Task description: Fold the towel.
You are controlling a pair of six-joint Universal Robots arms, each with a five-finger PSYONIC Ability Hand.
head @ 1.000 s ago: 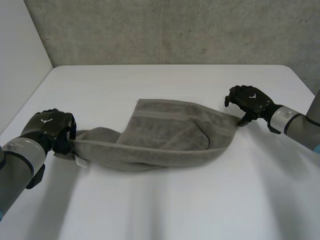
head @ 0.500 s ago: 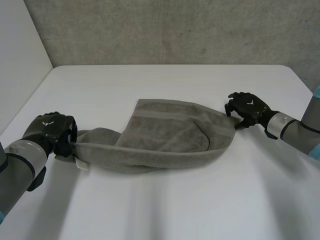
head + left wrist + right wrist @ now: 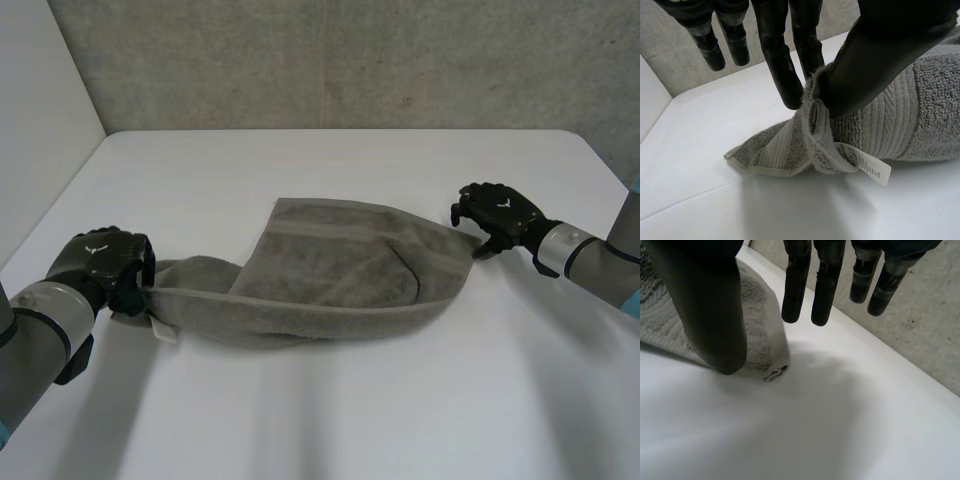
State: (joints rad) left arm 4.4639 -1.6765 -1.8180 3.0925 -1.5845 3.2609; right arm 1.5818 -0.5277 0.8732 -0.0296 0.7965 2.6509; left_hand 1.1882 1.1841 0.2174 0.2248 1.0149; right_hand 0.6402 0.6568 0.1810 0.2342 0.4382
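In the head view my left hand [image 3: 100, 262] sits at the lower left of the frame, fingers curled tight around the bunched end of the towel [image 3: 330, 270]. My right hand [image 3: 500, 213] is at the right, at the towel's far corner, knuckles up; from here I cannot tell whether it touches the cloth. The grey towel stretches across the middle of the white table [image 3: 350, 160], roped thin near my left hand and spreading into a loose, rumpled sheet toward my right. A small white label [image 3: 160, 328] pokes out beside my left hand.

In my left wrist view my left hand [image 3: 875, 60] pinches a gathered fold of the towel [image 3: 920, 115] between thumb and fingers [image 3: 785, 75]; two other fingers hang straight and free of the cloth. The hemmed corner trails onto the table [image 3: 715, 150] beyond my fingertips, and the label [image 3: 865, 162] dangles under my thumb. The thumb hides the rest of the pinch.

In my right wrist view my right hand [image 3: 710, 315] is spread: the fingers [image 3: 795, 285] hang straight, apart from the thumb, with nothing between them. The towel [image 3: 757, 320] has its crumpled corner lying on the table [image 3: 840, 415] just behind my thumb tip; whether the thumb rests on it I cannot tell.
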